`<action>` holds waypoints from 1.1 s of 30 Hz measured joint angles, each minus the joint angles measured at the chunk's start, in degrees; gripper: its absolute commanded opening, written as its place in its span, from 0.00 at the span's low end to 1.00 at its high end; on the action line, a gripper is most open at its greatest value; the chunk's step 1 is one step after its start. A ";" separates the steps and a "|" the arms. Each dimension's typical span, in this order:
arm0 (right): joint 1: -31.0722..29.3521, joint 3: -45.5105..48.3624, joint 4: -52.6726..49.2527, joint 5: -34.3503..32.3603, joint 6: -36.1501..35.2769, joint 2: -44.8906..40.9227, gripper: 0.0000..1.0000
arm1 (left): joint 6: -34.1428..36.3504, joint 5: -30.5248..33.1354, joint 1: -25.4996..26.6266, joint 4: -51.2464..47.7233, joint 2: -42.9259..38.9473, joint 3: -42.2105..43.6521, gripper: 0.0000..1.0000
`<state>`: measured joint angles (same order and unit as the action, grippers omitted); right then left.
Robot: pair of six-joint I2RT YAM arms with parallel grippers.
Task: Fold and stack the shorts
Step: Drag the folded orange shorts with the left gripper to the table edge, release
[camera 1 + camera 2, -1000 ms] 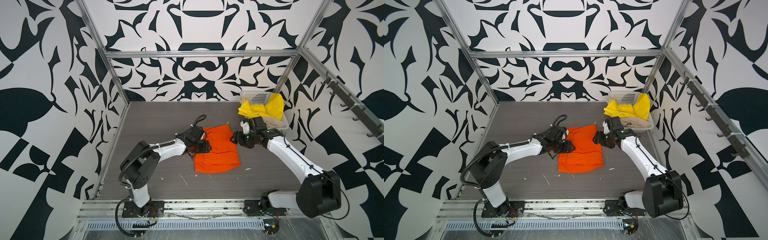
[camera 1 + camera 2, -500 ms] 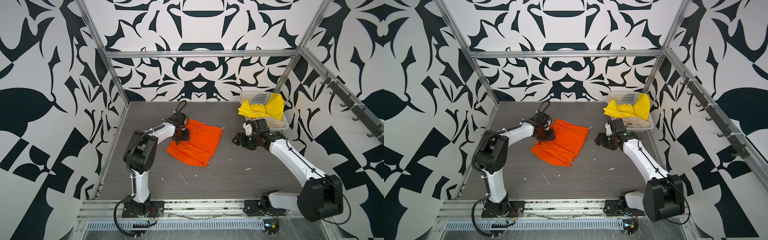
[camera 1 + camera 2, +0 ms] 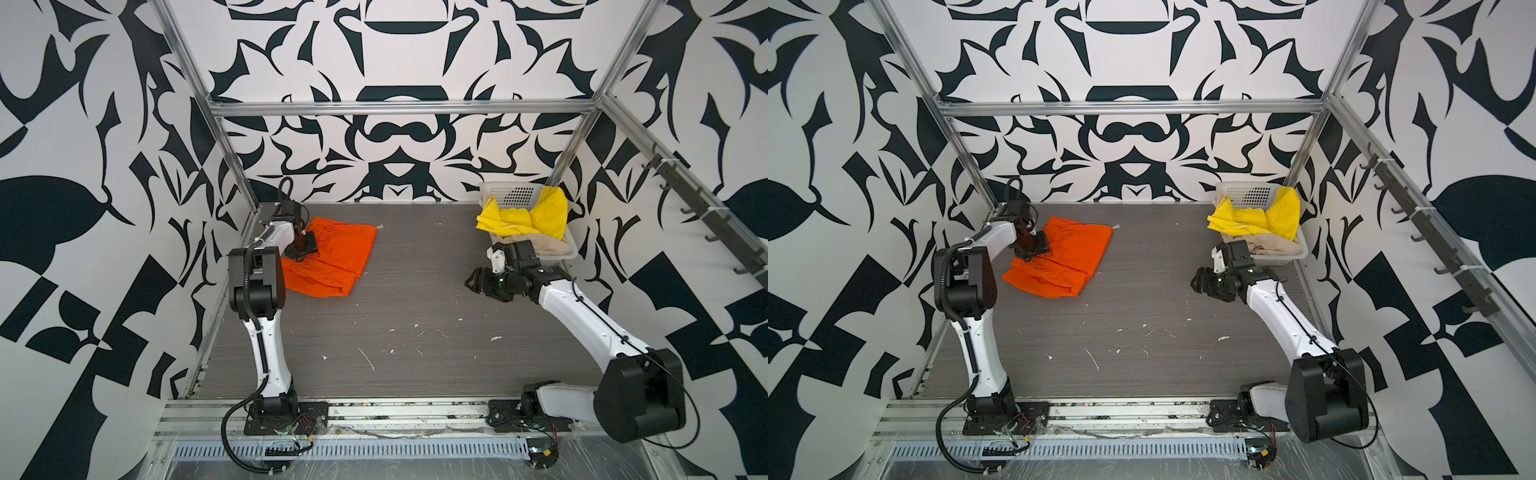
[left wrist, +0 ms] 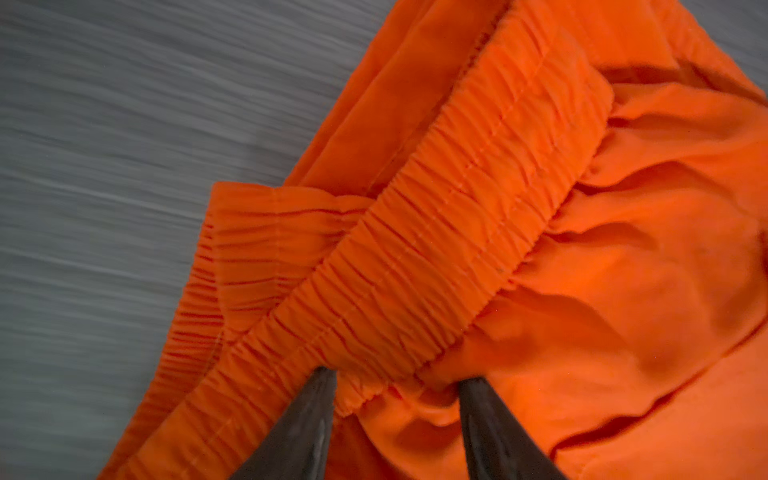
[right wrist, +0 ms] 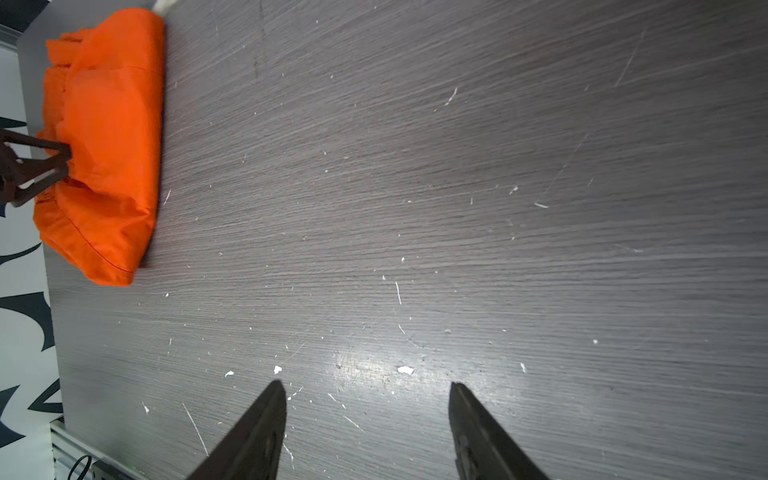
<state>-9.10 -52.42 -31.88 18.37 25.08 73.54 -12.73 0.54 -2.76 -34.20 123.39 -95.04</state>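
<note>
The orange shorts (image 3: 332, 257) (image 3: 1063, 257) lie folded at the far left of the table, close to the wall. My left gripper (image 3: 300, 251) (image 3: 1032, 249) is on their left edge. In the left wrist view its jaws (image 4: 399, 376) stand partly apart, with the bunched elastic waistband (image 4: 457, 208) caught between them. My right gripper (image 3: 473, 282) (image 3: 1198, 282) hangs open and empty over bare table (image 5: 368, 386), just in front of the basket. The yellow shorts (image 3: 523, 216) (image 3: 1258, 218) lie on the beige shorts (image 3: 548, 247) (image 3: 1275, 245) in the basket.
The white perforated basket (image 3: 511, 193) (image 3: 1250, 193) stands in the far right corner. Patterned walls and metal frame posts close in the table at the back and on both sides. White flecks are scattered over the dark wood-grain tabletop (image 5: 457, 208).
My left gripper has dragged the orange shorts from the table's middle to the far left, turning them. My right gripper has hardly moved.
</note>
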 measured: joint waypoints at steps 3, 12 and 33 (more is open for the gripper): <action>0.13 0.02 0.07 0.35 -0.02 0.02 0.66 | 0.76 1.03 -2.75 -0.85 0.00 -0.33 0.60; 0.28 0.02 0.68 1.11 0.28 0.04 0.66 | 3.15 4.61 -0.76 -4.02 -3.65 -1.22 0.83; 0.39 0.09 1.51 2.43 1.03 -0.48 0.65 | 4.87 10.67 2.97 -10.14 15.41 -24.28 0.84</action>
<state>-8.71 -52.34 -30.37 20.80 26.11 73.06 -7.86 11.20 0.21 -44.34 138.80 -119.33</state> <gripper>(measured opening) 0.656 0.840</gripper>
